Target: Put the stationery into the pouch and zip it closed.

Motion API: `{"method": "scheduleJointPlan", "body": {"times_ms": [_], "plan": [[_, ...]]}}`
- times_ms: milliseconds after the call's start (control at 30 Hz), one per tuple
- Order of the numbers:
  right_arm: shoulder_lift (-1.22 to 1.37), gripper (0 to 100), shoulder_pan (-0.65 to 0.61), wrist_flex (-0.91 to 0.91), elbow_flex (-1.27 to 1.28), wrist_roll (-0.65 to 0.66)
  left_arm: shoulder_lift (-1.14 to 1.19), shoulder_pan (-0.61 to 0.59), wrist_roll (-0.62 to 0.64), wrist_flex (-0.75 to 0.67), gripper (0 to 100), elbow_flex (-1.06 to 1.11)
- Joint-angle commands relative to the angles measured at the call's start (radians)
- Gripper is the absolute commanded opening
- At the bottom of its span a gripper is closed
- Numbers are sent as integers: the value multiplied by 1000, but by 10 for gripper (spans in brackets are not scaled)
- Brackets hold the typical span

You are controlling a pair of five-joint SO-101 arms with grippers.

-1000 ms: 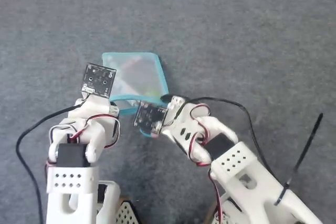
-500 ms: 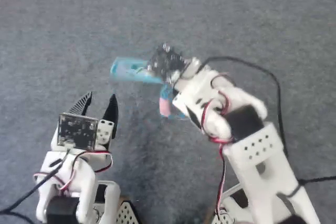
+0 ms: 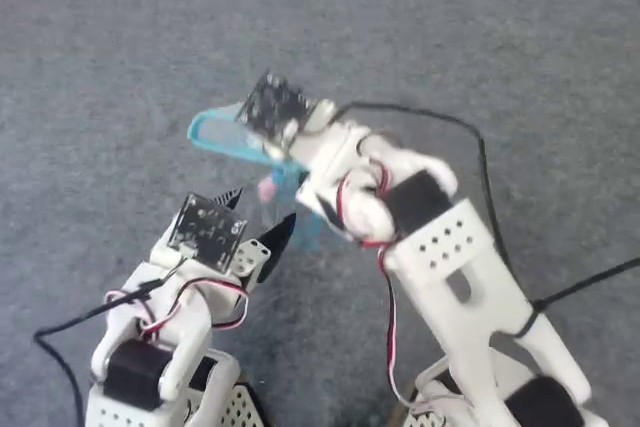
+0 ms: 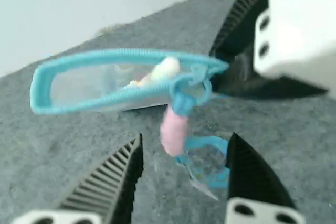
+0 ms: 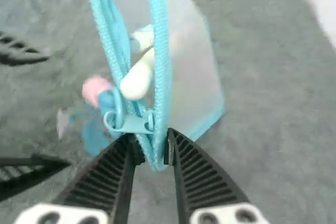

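A clear pouch [image 3: 215, 135] with a teal zipper rim hangs in the air, mouth open. My right gripper [image 5: 150, 142] is shut on the pouch's [image 5: 184, 56] end, just beside the zipper slider [image 5: 131, 122]. A white piece of stationery [image 5: 139, 77] lies inside. A pink charm [image 4: 172, 129] and a clear teal-rimmed tag [image 4: 207, 161] dangle from the slider. My left gripper [image 4: 185, 140] stands open just below the pouch [image 4: 105, 77], its fingers either side of the charm and touching nothing. From above, the left gripper [image 3: 262, 207] sits in front of the right gripper [image 3: 300, 182].
Grey carpet-like table [image 3: 520, 77] runs on all sides, with a pale wall at the far edge. The right arm's black cable [image 3: 470, 142] loops over the table behind it.
The right arm has lifted the pouch higher and swung it up. The left gripper let go of the pouch's corner, drew back open, then came in under the hanging pouch.
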Motion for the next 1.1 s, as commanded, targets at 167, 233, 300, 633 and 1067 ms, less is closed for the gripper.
{"method": "scheduleJointPlan", "body": {"times_ms": [167,233,300,633,1067], "plan": [[-213,8,-71,-28,186,-48,98,3,-15,-57,247,-2],[-242,7,-71,-27,181,-51,114,3,-17,-63,246,1],[-271,7,-71,-25,178,-52,132,3,-25,-89,246,24],[-292,7,-71,-5,189,-52,181,-5,-54,-181,115,68],[-202,7,99,-140,402,12,183,-238,-54,-183,9,-5]]}}
